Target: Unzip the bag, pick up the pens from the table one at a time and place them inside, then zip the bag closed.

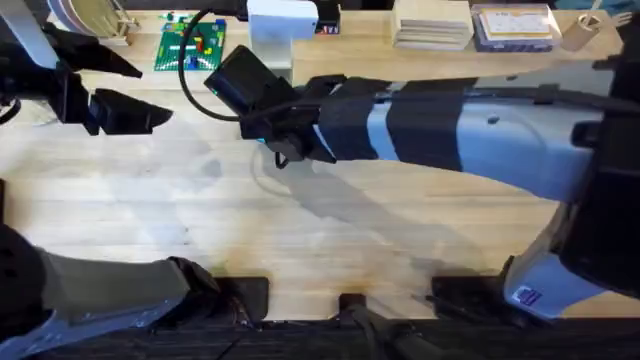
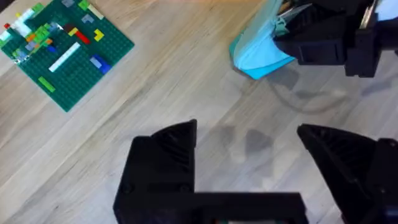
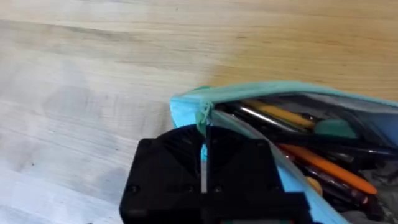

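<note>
The light blue bag (image 3: 292,96) lies on the wood table (image 1: 150,210) with its zipper partly open. Several pens (image 3: 323,165) lie inside it, orange, yellow and dark ones. My right gripper (image 3: 203,163) is shut on the zipper pull at the bag's end. In the overhead view the right arm reaches across the middle, and its gripper (image 1: 285,152) covers the bag. In the left wrist view the bag's end (image 2: 258,53) pokes out from under that gripper. My left gripper (image 2: 249,146) hovers open and holding nothing, to the left of the bag (image 1: 150,92).
A green Lego baseplate (image 1: 190,45) with loose bricks lies at the back left, also seen from the left wrist (image 2: 65,50). A white box (image 1: 282,22) and stacked boxes (image 1: 432,22) line the back edge. A black cable (image 1: 188,75) loops near the baseplate.
</note>
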`<state>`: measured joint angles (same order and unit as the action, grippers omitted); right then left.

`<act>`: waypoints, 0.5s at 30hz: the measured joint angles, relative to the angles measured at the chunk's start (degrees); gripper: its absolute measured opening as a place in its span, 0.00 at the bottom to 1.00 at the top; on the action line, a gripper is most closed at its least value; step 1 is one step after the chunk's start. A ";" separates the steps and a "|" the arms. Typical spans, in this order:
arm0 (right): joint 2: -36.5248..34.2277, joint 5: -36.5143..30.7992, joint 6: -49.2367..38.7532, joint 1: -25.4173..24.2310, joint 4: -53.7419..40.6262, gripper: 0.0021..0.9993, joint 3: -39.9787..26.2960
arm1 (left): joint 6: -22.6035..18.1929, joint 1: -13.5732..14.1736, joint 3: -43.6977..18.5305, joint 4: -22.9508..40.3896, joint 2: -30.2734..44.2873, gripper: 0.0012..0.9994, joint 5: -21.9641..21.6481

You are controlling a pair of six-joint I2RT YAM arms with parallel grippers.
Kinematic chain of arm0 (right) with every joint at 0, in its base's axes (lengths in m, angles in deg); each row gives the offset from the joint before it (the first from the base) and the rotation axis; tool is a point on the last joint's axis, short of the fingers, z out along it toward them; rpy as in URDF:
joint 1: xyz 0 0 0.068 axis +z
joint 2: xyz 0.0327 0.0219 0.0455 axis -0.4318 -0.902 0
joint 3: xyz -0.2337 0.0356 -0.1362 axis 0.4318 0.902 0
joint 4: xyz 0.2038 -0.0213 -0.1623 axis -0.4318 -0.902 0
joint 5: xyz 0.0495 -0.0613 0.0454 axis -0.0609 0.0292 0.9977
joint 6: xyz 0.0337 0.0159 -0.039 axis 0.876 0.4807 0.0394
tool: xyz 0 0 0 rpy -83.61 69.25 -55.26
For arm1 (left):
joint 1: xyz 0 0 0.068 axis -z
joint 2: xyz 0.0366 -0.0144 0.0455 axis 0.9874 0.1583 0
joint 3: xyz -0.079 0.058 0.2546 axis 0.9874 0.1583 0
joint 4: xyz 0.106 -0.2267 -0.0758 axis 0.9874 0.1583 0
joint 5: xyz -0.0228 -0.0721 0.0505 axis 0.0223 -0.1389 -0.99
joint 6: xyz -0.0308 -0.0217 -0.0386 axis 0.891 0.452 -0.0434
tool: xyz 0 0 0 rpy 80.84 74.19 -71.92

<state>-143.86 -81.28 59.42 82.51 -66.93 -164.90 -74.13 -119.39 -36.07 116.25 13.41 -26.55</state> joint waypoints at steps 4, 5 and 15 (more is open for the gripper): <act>0.00 0.00 0.00 0.00 0.00 0.03 0.00 | -0.05 0.00 -0.02 0.00 -0.01 0.99 0.00; 0.00 0.00 -0.02 0.00 0.00 0.03 0.00 | -0.05 0.00 0.00 0.00 -0.01 0.99 0.00; 0.00 0.00 -0.02 0.00 -0.31 0.03 0.00 | -0.07 0.00 0.00 0.00 -0.01 0.99 0.00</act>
<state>-143.86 -81.28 59.40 82.51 -67.24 -164.90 -74.20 -119.39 -36.07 116.25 13.41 -26.55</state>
